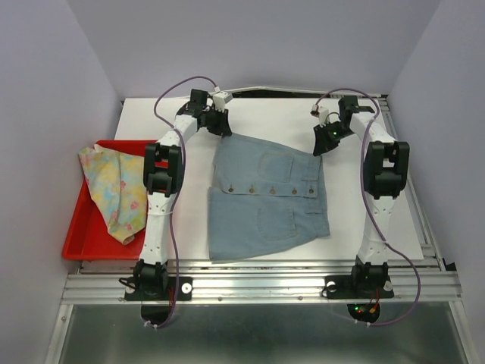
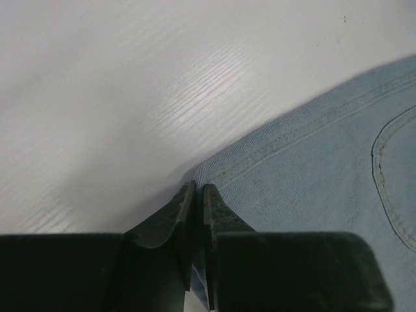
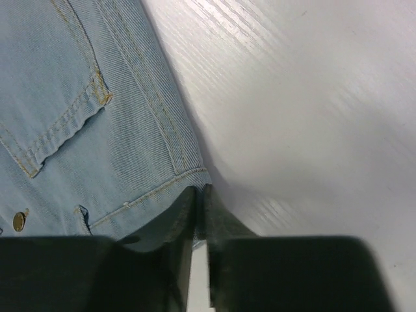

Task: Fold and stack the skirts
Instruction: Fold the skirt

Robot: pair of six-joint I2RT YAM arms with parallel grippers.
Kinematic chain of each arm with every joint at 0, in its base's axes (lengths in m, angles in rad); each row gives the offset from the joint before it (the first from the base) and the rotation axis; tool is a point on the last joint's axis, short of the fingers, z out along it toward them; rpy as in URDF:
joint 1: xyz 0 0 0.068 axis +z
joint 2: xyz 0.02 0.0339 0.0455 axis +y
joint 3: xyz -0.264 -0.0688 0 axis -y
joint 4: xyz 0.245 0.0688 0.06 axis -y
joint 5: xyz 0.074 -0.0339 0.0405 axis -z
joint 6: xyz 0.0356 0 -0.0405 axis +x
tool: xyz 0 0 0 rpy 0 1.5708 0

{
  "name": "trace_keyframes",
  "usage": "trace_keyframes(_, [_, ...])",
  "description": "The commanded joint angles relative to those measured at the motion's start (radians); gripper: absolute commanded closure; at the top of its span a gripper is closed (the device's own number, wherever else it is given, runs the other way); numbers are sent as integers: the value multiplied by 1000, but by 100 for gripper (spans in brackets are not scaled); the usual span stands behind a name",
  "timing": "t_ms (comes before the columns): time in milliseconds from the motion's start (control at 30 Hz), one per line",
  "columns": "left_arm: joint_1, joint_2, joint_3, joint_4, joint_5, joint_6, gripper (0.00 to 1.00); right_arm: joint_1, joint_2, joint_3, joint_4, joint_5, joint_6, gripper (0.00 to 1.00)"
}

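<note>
A light blue denim skirt (image 1: pixel 267 199) with pockets and a button row lies flat in the middle of the white table. At its far left corner my left gripper (image 1: pixel 225 130) is shut on the denim edge (image 2: pixel 214 172), a strip of cloth showing between its jaws. At the far right corner my right gripper (image 1: pixel 319 144) is shut on the waistband corner (image 3: pixel 195 177) the same way. The floral skirt (image 1: pixel 114 186), pastel yellow, pink and green, lies crumpled in the red tray.
The red tray (image 1: pixel 79 239) sits at the table's left side beside the left arm. Bare white table (image 1: pixel 394 227) surrounds the denim skirt. A metal rail (image 1: pixel 258 284) runs along the near edge by the arm bases.
</note>
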Motion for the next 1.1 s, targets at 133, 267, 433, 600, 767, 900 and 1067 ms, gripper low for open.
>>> trace_keyframes(133, [21, -153, -16, 76, 4, 36, 100, 1, -35, 80, -4, -51, 6, 99])
trace_keyframes(267, [23, -190, 14, 7, -19, 117, 100, 1, -59, 121, 0, -53, 14, 99])
trace_keyframes(433, [32, -319, -96, 42, -21, 173, 100, 1, -119, 103, 21, -47, -14, 99])
trace_keyframes(600, [35, -478, -216, 47, 19, 232, 100, 1, -211, 64, -2, -34, -101, 99])
trace_keyframes(767, [32, -632, -405, -36, 62, 353, 100, 1, -326, -66, -39, -18, -236, 99])
trace_keyframes(900, [30, -782, -597, -91, 70, 446, 100, 1, -447, -199, -65, -19, -320, 99])
trace_keyframes(1067, [1, -917, -879, -144, 99, 571, 100, 20, -550, -420, -47, 15, -421, 99])
